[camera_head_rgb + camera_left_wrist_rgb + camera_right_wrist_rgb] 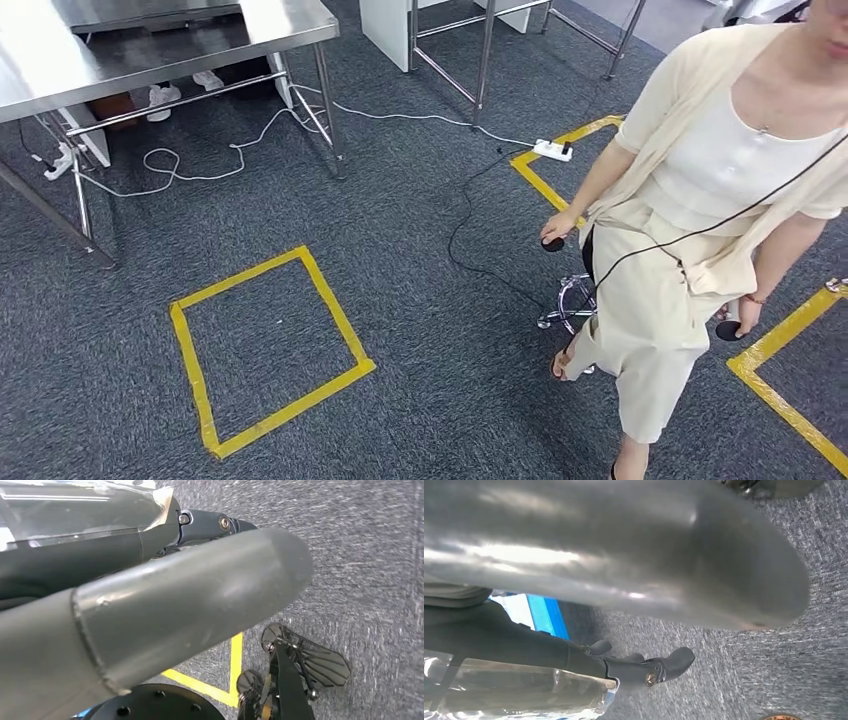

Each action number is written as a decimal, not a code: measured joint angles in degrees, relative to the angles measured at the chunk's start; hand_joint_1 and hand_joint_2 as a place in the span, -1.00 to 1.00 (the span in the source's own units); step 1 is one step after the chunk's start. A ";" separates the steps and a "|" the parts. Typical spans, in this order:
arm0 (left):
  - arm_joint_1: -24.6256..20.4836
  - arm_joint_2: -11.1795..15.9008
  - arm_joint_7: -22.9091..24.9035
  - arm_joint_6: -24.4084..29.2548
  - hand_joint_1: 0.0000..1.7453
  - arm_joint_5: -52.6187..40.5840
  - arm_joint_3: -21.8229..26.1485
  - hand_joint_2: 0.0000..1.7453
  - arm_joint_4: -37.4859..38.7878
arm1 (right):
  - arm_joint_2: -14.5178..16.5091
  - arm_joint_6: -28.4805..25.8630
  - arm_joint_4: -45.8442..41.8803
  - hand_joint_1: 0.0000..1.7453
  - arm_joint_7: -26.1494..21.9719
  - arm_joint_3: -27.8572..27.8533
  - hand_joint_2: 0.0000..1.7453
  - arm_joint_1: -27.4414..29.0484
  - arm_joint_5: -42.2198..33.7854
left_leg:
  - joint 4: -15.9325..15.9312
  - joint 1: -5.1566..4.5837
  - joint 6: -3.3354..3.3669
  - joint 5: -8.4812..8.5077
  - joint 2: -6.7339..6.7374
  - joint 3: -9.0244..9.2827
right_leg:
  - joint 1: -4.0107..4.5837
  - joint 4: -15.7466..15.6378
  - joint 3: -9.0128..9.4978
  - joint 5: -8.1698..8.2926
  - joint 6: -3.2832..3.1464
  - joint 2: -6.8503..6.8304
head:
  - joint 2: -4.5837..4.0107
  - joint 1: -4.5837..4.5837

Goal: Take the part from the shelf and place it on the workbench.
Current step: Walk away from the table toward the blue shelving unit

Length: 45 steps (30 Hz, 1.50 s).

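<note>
A steel table (60, 60) stands at the far left of the head view, its top bare where I see it. My left hand (165, 585) hangs over grey carpet, its thick grey thumb stretched out and its dark fingers (210, 524) straight and apart from the thumb, with nothing between them. My right hand (624, 565) hangs the same way over the carpet, thumb out, dark fingers (659, 667) extended, holding nothing. Clear plastic film lies along the fingers of both hands.
A person in cream clothes (700, 200) sits close at the right, a small black round thing in each hand, on a stool with a chrome base (568, 305). A yellow tape square (200, 395) marks the carpet ahead. A power strip (553, 150) and cables trail between the table frames.
</note>
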 joint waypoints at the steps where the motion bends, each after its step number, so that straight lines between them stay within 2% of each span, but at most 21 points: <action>1: -0.02 0.05 0.01 0.04 -1.00 -0.11 -0.01 -1.00 -0.01 | 0.07 0.08 -0.01 -1.00 0.00 -0.01 -1.00 -0.10 0.09 | 0.14 -0.14 -0.45 -0.17 0.51 0.23 | 0.13 -1.51 0.73 0.49 -0.31 -0.88 | 0.00 -0.04; 4: -0.18 0.09 0.13 0.12 -1.00 -0.32 -0.03 -1.00 -0.01 | 0.02 0.24 0.00 -1.00 0.00 -0.02 -1.00 -0.12 0.36 | 0.20 0.01 -1.57 -0.59 1.78 0.80 | 0.14 -1.48 0.30 0.88 -1.87 0.59 | 0.00 -0.27; 6: -0.23 0.11 0.25 0.15 -1.00 -0.36 -0.04 -1.00 -0.01 | -0.06 0.34 0.01 -1.00 0.01 -0.02 -1.00 -0.12 0.44 | 2.21 0.48 -2.19 -2.60 -0.46 0.12 | -0.38 -1.61 0.27 1.38 -2.88 2.03 | 0.00 -0.42; 8: -0.06 0.15 0.32 0.19 -1.00 -0.37 -0.04 -1.00 -0.01 | -0.07 0.39 0.01 -1.00 0.02 -0.02 -1.00 -0.15 0.47 | 8.52 0.74 -2.46 -6.88 -4.32 -2.53 | -0.40 -1.64 -0.03 1.89 -3.74 3.40 | 0.00 -0.53; 10: 0.14 0.15 0.40 0.24 -1.00 -0.37 -0.04 -1.00 0.01 | -0.07 0.43 0.02 -1.00 0.03 -0.02 -1.00 -0.09 0.48 | 15.51 0.76 -2.46 -9.85 -5.84 -5.59 | -0.09 -1.60 -0.38 2.14 -4.10 4.95 | 0.00 -0.53; 12: 0.20 0.15 0.47 0.35 -1.00 -0.37 -0.03 -1.00 0.01 | -0.14 0.44 0.03 -1.00 0.08 -0.02 -1.00 0.03 0.49 | 15.62 0.79 -2.32 -8.38 -6.12 -5.62 | 0.05 -1.50 -0.42 2.22 -4.10 6.66 | 0.00 -0.53; 15: 0.17 0.14 0.50 0.49 -1.00 -0.33 -0.02 -1.00 0.02 | -0.21 0.47 0.03 -1.00 0.16 -0.02 -1.00 -0.05 0.52 | 4.97 1.16 -1.92 -2.88 -9.26 -0.69 | 0.21 -1.05 -0.56 2.31 -3.78 9.02 | 0.00 -0.54; 17: 0.14 0.10 0.54 0.57 -1.00 -0.28 -0.02 -1.00 0.03 | -0.23 0.49 0.03 -1.00 0.17 -0.02 -1.00 -0.21 0.53 | 1.65 1.15 -1.72 -2.01 -11.19 0.63 | 0.44 -0.87 -1.20 2.56 -3.14 10.22 | 0.00 -0.51; 19: 0.09 0.04 0.62 0.64 -1.00 -0.22 -0.02 -1.00 0.03 | -0.27 0.51 0.04 -1.00 0.17 -0.02 -1.00 -0.16 0.56 | 1.31 0.82 -1.14 -1.66 -10.05 0.55 | 0.50 -1.06 -2.01 3.05 -2.21 11.23 | 0.00 -0.51; 21: 0.04 -0.09 0.69 0.69 -1.00 -0.17 -0.01 -1.00 0.03 | -0.34 0.76 0.04 -1.00 0.18 -0.02 -1.00 -0.04 0.58 | 0.72 0.74 -0.09 -0.97 -8.50 0.49 | 0.59 0.45 -3.26 2.31 -1.95 9.37 | 0.00 -0.45; 23: 0.08 -0.20 0.72 0.76 -1.00 -0.15 0.00 -1.00 0.03 | -0.40 1.29 0.04 -1.00 0.19 -0.02 -1.00 -0.17 0.58 | 0.39 0.66 0.61 -0.56 -6.69 0.24 | 0.64 6.46 -6.25 -0.86 -2.47 6.05 | 0.00 -0.27; 26: 0.18 -0.24 0.73 0.93 -1.00 -0.17 0.00 -1.00 0.03 | -0.45 1.82 0.04 -1.00 0.20 -0.02 -1.00 -0.25 0.53 | 0.41 0.44 0.76 -0.43 -3.93 -0.30 | 0.55 15.82 -10.30 -4.70 -2.25 4.81 | 0.00 -0.19; 28: 0.15 -0.25 0.72 1.00 -1.00 -0.23 0.00 -1.00 0.03 | -0.57 1.99 0.05 -1.00 0.20 -0.02 -1.00 -0.07 0.45 | 0.44 0.42 0.69 -0.39 -2.34 -0.37 | 0.51 12.29 -7.45 -3.41 -1.25 4.18 | 0.00 -0.16; 30: 0.08 -0.28 0.71 1.02 -1.00 -0.31 -0.01 -1.00 0.03 | -0.67 2.06 0.04 -1.00 0.20 -0.02 -1.00 -0.13 0.39 | 0.56 0.20 0.32 -0.49 -0.97 -0.19 | 0.63 3.40 -1.86 -0.89 -0.66 1.65 | 0.00 -0.11; 32: 0.01 -0.29 0.71 1.08 -1.00 -0.35 -0.01 -1.00 0.03 | -0.70 2.10 0.02 -1.00 0.19 -0.02 -1.00 -0.28 0.36 | 0.69 -0.20 -0.37 -0.61 0.10 0.07 | 0.97 -1.24 0.65 0.44 -1.20 0.07 | 0.00 -0.18; 34: -0.16 -0.32 0.73 1.14 -1.00 -0.39 -0.02 -1.00 0.03 | -0.72 2.14 0.02 -1.00 0.19 -0.02 -1.00 -0.18 0.33 | 0.58 -0.25 -1.01 -0.62 1.09 0.39 | 1.14 -1.56 0.37 0.80 -2.05 0.98 | 0.00 -0.28; 37: -0.29 -0.38 0.78 1.15 -1.00 -0.45 -0.02 -1.00 0.03 | -0.73 2.19 0.03 -1.00 0.22 -0.04 -1.00 -0.03 0.19 | 3.57 0.31 -1.95 -3.22 -1.71 -0.65 | 0.28 -1.90 0.51 1.52 -3.52 2.69 | 0.00 -0.45; 39: -0.13 -0.37 0.85 1.16 -1.00 -0.45 -0.02 -1.00 0.04 | -0.67 2.20 0.03 -1.00 0.24 -0.06 -1.00 -0.09 0.17 | 10.68 0.51 -2.21 -7.42 -5.01 -3.74 | 0.21 -1.92 0.29 1.92 -4.23 3.90 | 0.00 -0.62; 41: 0.05 -0.37 0.94 1.16 -1.00 -0.45 -0.02 -1.00 0.05 | -0.60 2.21 0.03 -1.00 0.24 -0.06 -1.00 -0.04 0.17 | 16.78 0.55 -2.27 -9.54 -6.02 -6.54 | 0.44 -1.89 0.02 2.10 -4.47 5.35 | 0.00 -0.63; 43: 0.11 -0.37 0.98 1.16 -1.00 -0.46 -0.02 -1.00 0.05 | -0.60 2.24 0.04 -1.00 0.24 -0.06 -1.00 0.13 0.16 | 14.89 0.65 -2.17 -7.15 -6.28 -5.64 | 0.52 -1.81 0.05 2.20 -4.48 6.92 | 0.00 -0.62; 45: 0.11 -0.34 0.99 1.16 -1.00 -0.46 -0.02 -1.00 0.05 | -0.55 2.27 0.04 -1.00 0.24 -0.07 -1.00 0.15 0.17 | 7.08 0.90 -1.96 -3.15 -8.21 -1.88 | 0.63 -1.58 0.07 2.27 -4.28 8.46 | 0.00 -0.63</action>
